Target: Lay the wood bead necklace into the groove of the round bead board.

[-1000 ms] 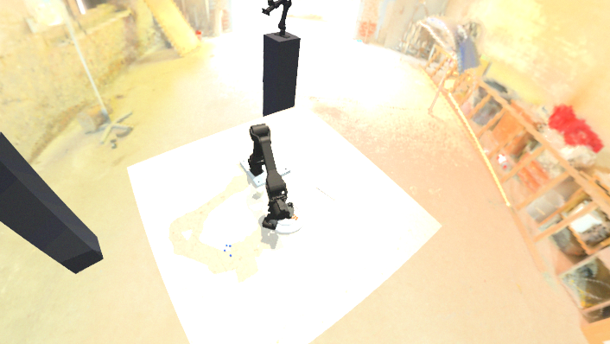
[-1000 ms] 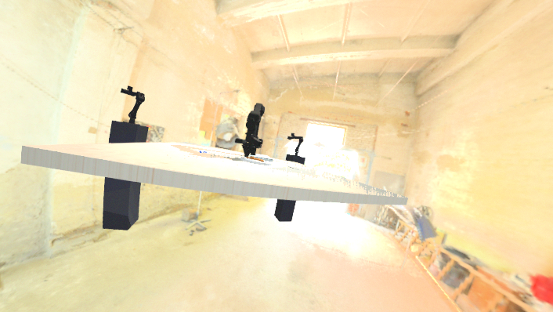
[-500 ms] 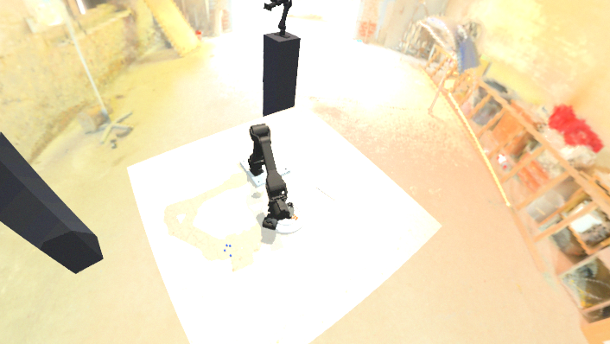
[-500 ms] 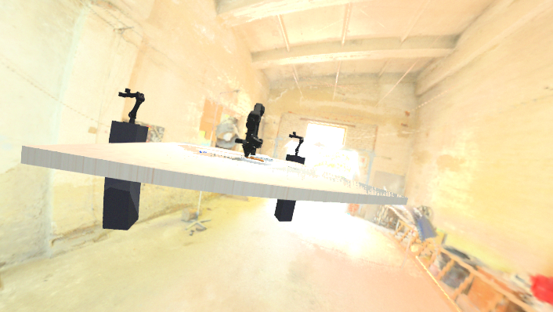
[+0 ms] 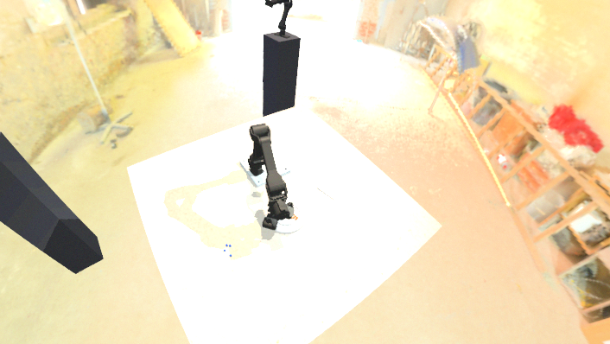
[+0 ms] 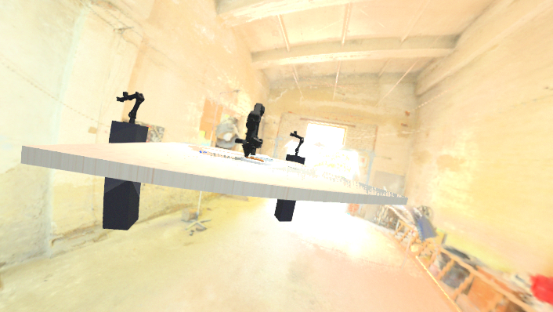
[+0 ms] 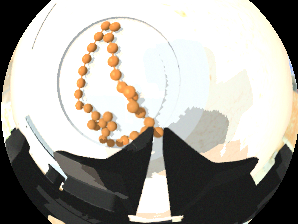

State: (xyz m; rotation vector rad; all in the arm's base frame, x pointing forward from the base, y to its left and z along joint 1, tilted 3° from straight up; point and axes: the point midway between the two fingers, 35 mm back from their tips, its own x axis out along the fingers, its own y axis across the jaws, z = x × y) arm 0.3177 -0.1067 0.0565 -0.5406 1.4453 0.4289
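The wood bead necklace [image 5: 295, 218] [image 6: 257, 159] [image 7: 113, 61] is a string of orange beads, lying as a long narrow loop over the left part of the round bead board [image 5: 288, 229] [image 7: 172, 75] in the wrist view. Its beads bunch up at the loop's lower left and lie close together near the middle. The board is pale, with thin circular outlines; its groove is hard to make out in the glare. My gripper [image 6: 247, 155] [image 7: 158, 131] is shut on the necklace at its lower right end, low at the board's near edge. The fingertips partly hide the pinched beads.
Several small blue dots [image 5: 230, 245] [image 6: 203, 152] are on the white table [image 5: 346, 259] [image 6: 196, 184] beside the board. A thin line [image 5: 326, 193] marks the table on the board's other side. Other black arms [image 5: 282, 19] [image 6: 135, 107] [image 6: 298, 144] stand on dark pillars beyond the table.
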